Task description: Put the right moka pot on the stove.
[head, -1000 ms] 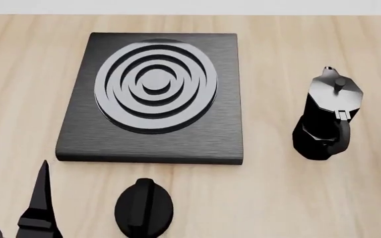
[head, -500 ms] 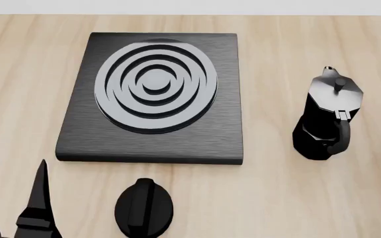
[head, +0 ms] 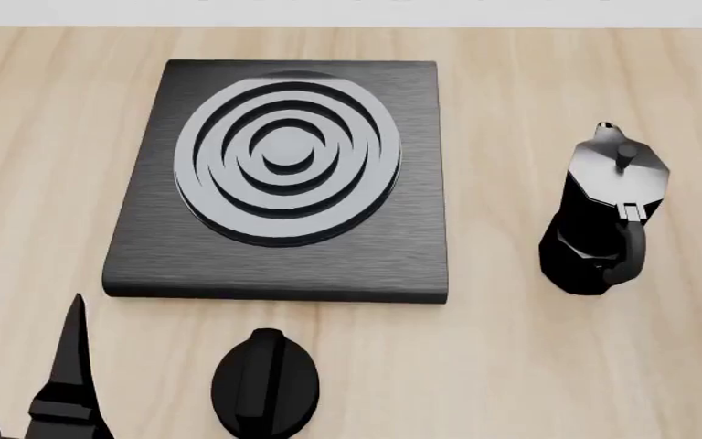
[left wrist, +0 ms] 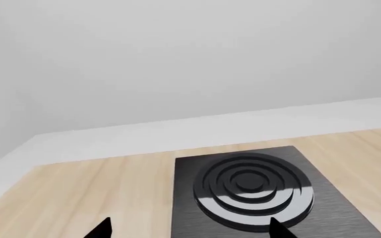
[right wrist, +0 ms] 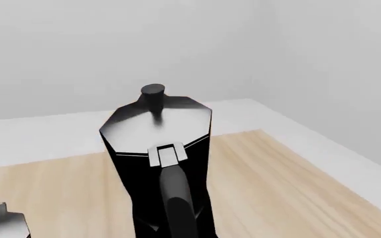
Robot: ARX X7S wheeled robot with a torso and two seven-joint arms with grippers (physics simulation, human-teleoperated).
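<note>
A: Bright, even light all over, sharp renders, no blur anywhere.

B: Barely any shadows on the desk (head: pixel 510 366); soft white glare on the moka pot (head: pixel 601 215) lid.

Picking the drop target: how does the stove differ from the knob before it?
The stove is a wide flat square slab with a raised ringed burner; the knob is far smaller, round, with a ridge on top. The stove lies farther from the robot; the knob nearer, apart from it. Both are black, on the wooden table.
</note>
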